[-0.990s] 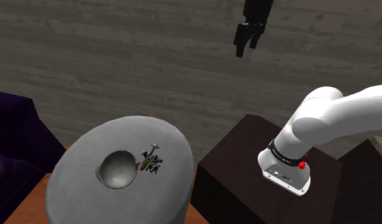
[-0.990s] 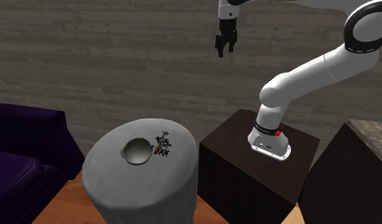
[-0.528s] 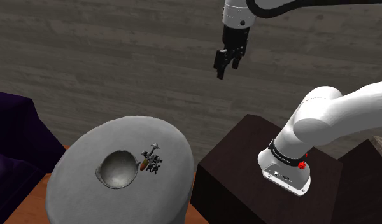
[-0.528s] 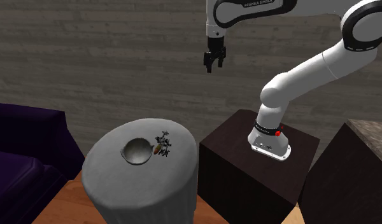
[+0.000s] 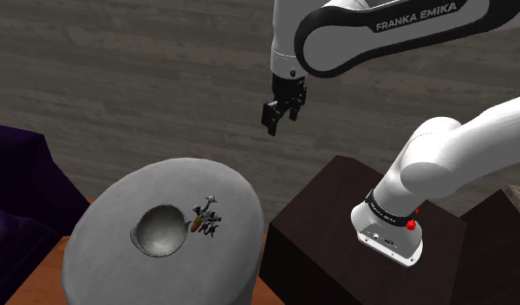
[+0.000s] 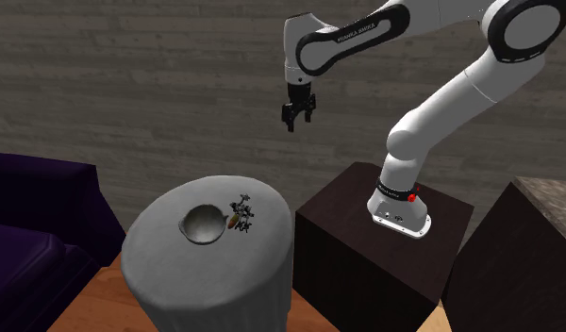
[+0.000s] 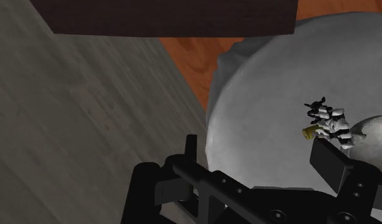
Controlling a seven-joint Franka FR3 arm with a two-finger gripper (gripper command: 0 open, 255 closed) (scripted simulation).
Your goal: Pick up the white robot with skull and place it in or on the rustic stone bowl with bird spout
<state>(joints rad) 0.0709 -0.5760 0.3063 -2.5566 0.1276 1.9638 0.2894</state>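
The small white robot figure (image 5: 206, 219) with dark limbs and an orange part stands on a round grey table (image 5: 232, 269), right beside the grey stone bowl (image 5: 160, 230). In the second exterior view the figure (image 6: 241, 215) touches or nearly touches the bowl's (image 6: 204, 224) right rim. My gripper (image 5: 273, 126) hangs open and empty in the air, well above the table and off to the figure's right; in the second exterior view the gripper (image 6: 291, 124) hangs the same way. From the wrist, the gripper (image 7: 260, 162) looks down at the figure (image 7: 326, 121) and the bowl (image 7: 374, 135) behind it.
The dark box stand (image 5: 336, 217) sits close to the table's right side. A second dark box (image 6: 526, 255) stands further right. A purple sofa (image 6: 36, 217) is at the left, and an orange wooden surface (image 5: 42, 277) lies under the table.
The arm has swung the gripper down and to the left, from high above the stand toward the table. The figure and bowl have not moved.
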